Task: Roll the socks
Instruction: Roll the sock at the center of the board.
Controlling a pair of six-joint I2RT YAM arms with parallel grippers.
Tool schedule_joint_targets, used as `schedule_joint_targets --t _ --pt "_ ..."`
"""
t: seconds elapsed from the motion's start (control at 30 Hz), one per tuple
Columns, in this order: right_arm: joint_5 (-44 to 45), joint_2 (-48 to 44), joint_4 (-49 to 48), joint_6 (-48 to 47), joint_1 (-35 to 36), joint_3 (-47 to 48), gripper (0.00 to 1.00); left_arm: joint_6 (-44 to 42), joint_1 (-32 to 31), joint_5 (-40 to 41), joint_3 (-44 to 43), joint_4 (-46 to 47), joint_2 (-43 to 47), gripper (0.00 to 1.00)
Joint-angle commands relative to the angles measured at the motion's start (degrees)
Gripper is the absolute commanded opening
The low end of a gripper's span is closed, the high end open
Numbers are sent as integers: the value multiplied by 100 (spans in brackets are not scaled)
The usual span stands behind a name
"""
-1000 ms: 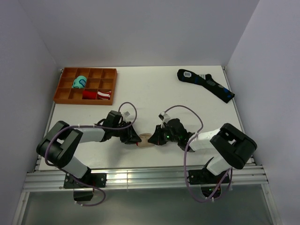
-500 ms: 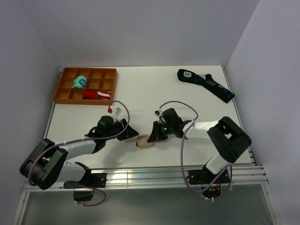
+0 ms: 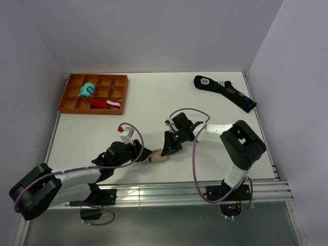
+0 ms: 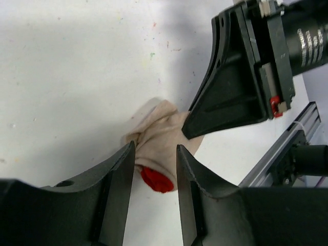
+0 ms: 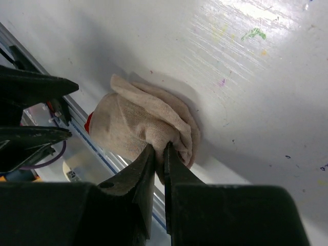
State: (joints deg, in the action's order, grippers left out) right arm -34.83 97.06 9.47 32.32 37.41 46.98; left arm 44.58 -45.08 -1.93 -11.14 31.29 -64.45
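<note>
The socks (image 3: 158,156) are a small beige roll with a red end, lying near the table's front edge. In the left wrist view the roll (image 4: 159,130) has its red end facing the camera. My left gripper (image 3: 145,154) is open, its fingers (image 4: 120,177) raised near that red end. My right gripper (image 3: 166,150) is shut on a fold of the beige fabric (image 5: 138,120) at the roll's right side. Its black finger (image 4: 230,97) shows in the left wrist view, pressing on the roll.
An orange divided tray (image 3: 69,105) at back left holds a teal bundle (image 3: 87,90) and a red-and-white bundle (image 3: 106,103). A long black sock (image 3: 225,92) lies at back right. The metal front rail (image 3: 154,192) runs close beside the roll.
My left gripper rose and opened a little wider. My right gripper stayed at the roll while its arm swung. The roll barely moved.
</note>
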Motion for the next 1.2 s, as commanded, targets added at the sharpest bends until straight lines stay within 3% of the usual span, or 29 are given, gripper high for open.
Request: schedule_joint_targets --t 0.0,0.47,0.63,0.67,0.73,0.8,1.17 --pt "231 331 1012 -313 -14 197 5 -177 -194 624 304 667 239 43" --pt "187 894 1610 -568 -111 856 11 -362 -809 1221 402 695 424 48" --pt "178 964 1707 -595 -111 988 11 -318 -871 1266 349 598 310 54" --pt "187 973 1724 -604 -111 997 11 -309 -914 1274 340 580 301 60" --pt "178 1008 1751 -630 -111 1023 11 -300 -959 1345 340 589 275 61" --pt "170 1043 1733 -621 -111 1041 11 -336 -1038 1310 323 589 213 76" --pt "161 1131 1768 -665 -128 1076 11 -380 -1354 1538 112 501 -226 70"
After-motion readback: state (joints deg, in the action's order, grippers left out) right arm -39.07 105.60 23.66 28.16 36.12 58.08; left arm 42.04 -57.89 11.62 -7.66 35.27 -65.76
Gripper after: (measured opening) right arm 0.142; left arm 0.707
